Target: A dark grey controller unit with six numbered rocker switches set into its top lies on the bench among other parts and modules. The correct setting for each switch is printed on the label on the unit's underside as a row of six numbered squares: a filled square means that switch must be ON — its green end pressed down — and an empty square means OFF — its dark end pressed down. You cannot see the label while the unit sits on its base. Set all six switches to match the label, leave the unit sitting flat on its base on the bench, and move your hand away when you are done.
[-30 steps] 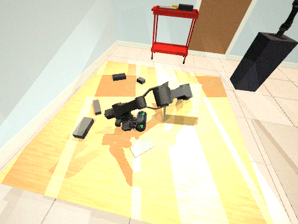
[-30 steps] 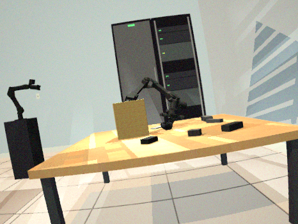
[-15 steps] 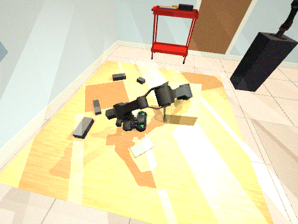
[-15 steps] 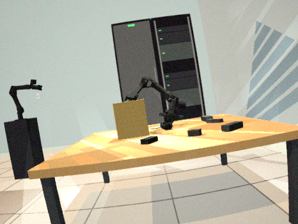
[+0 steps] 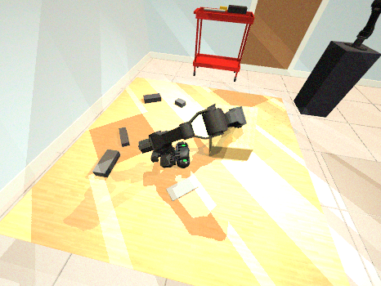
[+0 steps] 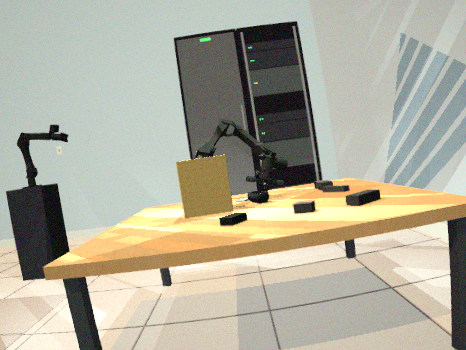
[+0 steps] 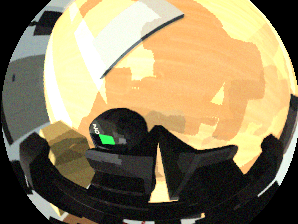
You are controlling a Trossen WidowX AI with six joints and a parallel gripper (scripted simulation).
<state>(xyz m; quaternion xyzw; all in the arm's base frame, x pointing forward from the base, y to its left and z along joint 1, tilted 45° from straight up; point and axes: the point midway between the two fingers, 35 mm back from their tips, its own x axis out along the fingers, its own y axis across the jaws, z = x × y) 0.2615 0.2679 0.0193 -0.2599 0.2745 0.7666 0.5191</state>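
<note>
The dark grey controller unit (image 6: 258, 197) (image 7: 121, 135) lies on the wooden bench (image 5: 253, 192), near the middle. Green switch ends show on its top in the top view, and one green end shows in the wrist view. My gripper (image 5: 163, 158) (image 7: 157, 128) is shut and empty. It is low over the bench, close beside the unit on its left in the top view. In the wrist view the unit lies just left of my fingers. I cannot tell whether the fingers touch it. The label on its underside is hidden.
Dark modules (image 5: 152, 97) (image 5: 180, 102) (image 5: 123, 136) (image 5: 106, 162) lie to the left and behind. A pale flat plate (image 5: 181, 189) lies in front of the unit. A cardboard box (image 6: 204, 185) stands on the bench. A red cart (image 5: 222, 38) and a black pedestal (image 5: 335, 78) stand beyond it.
</note>
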